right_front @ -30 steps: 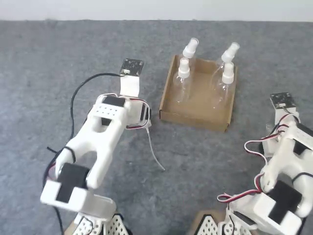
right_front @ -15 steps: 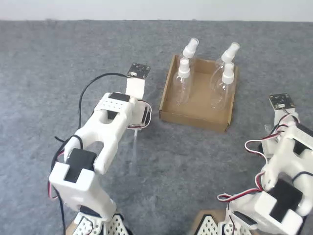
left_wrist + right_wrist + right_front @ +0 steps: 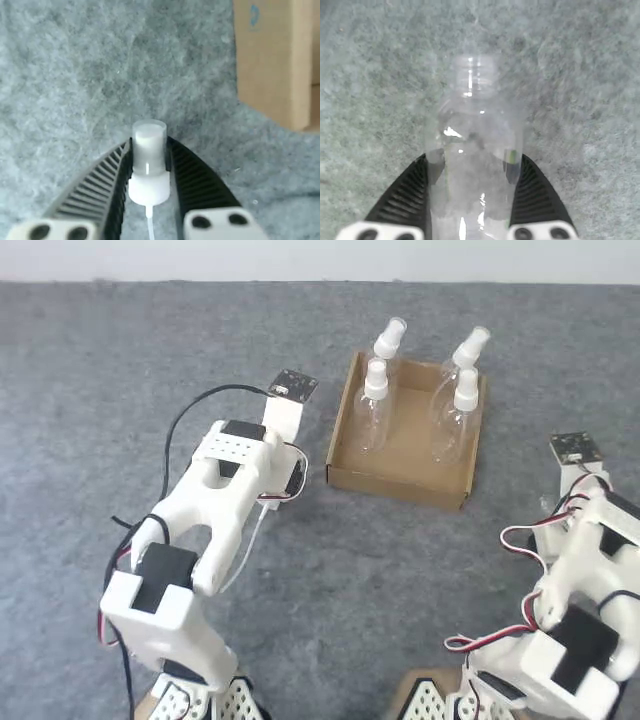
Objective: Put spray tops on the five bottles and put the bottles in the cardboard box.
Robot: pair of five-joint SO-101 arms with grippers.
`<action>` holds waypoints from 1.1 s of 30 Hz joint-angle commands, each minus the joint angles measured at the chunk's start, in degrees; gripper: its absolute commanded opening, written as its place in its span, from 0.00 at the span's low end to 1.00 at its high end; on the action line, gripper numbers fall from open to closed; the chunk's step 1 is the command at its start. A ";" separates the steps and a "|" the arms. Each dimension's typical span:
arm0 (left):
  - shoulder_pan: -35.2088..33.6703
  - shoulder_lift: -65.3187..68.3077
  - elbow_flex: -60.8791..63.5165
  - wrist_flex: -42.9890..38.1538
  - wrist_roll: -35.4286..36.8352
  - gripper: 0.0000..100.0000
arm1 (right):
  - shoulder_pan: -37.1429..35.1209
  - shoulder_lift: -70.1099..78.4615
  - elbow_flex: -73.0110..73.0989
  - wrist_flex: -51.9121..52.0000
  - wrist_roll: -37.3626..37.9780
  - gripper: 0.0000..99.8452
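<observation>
Between the two sides of my left tool [image 3: 148, 145] sits the spray top [image 3: 148, 162], and the tool is closed snug on it. I think it is small, light and hard, but its thin tube bends, so the fat white neck is the best place to hold. My right tool [image 3: 472, 160] is closed around the fifth bottle [image 3: 472, 115]. That bottle looks light, slick and easy to squash, so I should squeeze softly on its body. Near my left tool is the cardboard box [image 3: 395, 483] with four topped bottles [image 3: 372, 410].
</observation>
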State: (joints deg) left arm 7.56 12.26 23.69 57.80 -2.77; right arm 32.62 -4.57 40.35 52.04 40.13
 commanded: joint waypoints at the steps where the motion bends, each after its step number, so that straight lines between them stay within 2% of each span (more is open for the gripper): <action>1: 0.09 -0.62 -2.15 0.44 -0.62 0.12 | 0.57 -0.92 -0.53 1.01 0.88 0.11; 5: 0.26 -0.62 -1.98 0.26 -0.62 0.13 | 0.57 -0.92 -0.53 1.01 0.88 0.18; 19: 0.00 3.16 -2.07 -1.67 -0.35 0.12 | 0.48 -1.36 -0.62 2.07 0.97 0.19; 23: -0.18 -0.35 -1.98 -1.32 -0.44 0.01 | 0.22 -1.54 -0.88 4.79 4.04 0.19; 29: -0.18 -11.60 -1.98 4.22 -0.18 0.01 | 0.22 -1.54 -0.97 5.05 5.45 0.19; 33: -0.09 -18.20 -1.71 8.09 -0.09 0.01 | 0.22 -1.54 -0.97 5.05 5.45 0.28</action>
State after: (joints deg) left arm 7.74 3.30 23.25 62.46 -2.77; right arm 32.62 -4.57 40.35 56.53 44.88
